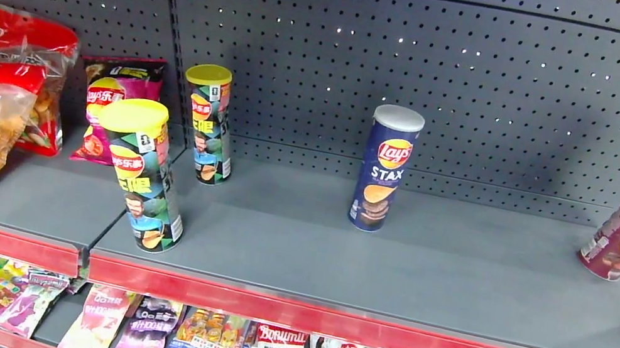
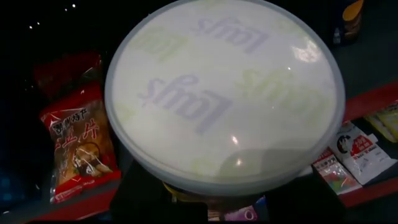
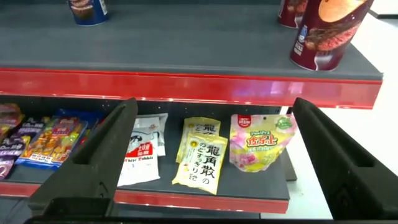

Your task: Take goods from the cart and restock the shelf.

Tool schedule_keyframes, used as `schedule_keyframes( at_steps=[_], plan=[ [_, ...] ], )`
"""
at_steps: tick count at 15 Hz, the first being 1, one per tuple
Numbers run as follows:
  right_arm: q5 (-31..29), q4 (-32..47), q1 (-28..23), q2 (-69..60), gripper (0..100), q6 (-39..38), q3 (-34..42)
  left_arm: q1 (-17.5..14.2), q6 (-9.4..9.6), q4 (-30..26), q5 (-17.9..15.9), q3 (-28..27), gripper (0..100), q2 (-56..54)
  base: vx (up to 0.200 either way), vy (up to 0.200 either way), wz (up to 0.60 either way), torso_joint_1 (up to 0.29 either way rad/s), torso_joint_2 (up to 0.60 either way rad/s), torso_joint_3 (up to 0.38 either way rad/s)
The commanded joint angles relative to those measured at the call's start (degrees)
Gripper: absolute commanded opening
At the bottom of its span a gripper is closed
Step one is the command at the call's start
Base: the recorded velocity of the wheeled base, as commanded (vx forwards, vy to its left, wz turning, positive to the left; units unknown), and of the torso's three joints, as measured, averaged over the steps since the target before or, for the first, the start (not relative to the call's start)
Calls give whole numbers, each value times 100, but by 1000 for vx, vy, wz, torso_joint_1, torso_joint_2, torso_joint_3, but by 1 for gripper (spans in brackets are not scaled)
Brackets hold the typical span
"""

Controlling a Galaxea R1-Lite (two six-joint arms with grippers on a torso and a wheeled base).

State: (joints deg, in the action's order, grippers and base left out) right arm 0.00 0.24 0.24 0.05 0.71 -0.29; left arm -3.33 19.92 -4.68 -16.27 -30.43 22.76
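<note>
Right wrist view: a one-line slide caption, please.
Open right gripper before red-edged shelf: maroon cans on it, snack packets beneath.

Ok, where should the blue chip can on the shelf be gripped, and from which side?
Probably around the middle of the blue can, coming level from the open front of the shelf: it stands upright, round, clear either side, pegboard behind.

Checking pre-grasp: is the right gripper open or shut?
Open: the right gripper has its fingers wide apart, with nothing between them.
</note>
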Motion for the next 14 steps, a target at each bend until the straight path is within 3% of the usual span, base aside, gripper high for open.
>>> schedule_keyframes(
  at_steps=[1, 2, 3, 5, 6, 9, 10, 12, 14],
  plan=[
    [-18, 2, 46, 988, 100, 35, -1377, -10, -76, 2, 28, 2, 0, -158, 0, 0, 0, 0, 0, 0],
    [-9, 28, 55, 1938, 100, -159, -2256, -1, -181, 2, 37, 2, 0, -184, 0, 0, 0, 0, 0, 0],
    [246, 64, 125, 3063, 100, -475, -3530, -10, -489, 2, 28, 37, 0, -298, 0, 0, 0, 0, 0, 0],
    [1283, 37, 608, 3704, 100, 817, -3609, -10, -630, -130, 28, 81, 0, -518, 0, 0, 0, 0, 0, 0],
    [1301, -24, 740, 4003, 100, 993, -3574, -10, -647, -200, 28, 81, 0, -597, 0, 0, 0, 0, 0, 0],
    [1222, -411, 2120, 5330, 100, 975, -4084, -1, -638, -472, 19, 142, 0, -782, 0, 0, 0, 0, 0, 0],
    [1090, -771, 2331, 5849, 100, 922, -4181, -1, -735, -499, 1, 239, 0, -879, 0, 0, 0, 0, 0, 0],
    [1081, -1773, 2384, 6833, 100, 896, -4189, -1, -1175, -595, -25, 265, 0, -949, 0, 0, 0, 0, 0, 0],
    [1081, -2371, 2410, 7545, 100, 870, -4242, -1, -1227, -639, -25, 283, 0, -966, 0, 0, 0, 0, 0, 0]
  ],
)
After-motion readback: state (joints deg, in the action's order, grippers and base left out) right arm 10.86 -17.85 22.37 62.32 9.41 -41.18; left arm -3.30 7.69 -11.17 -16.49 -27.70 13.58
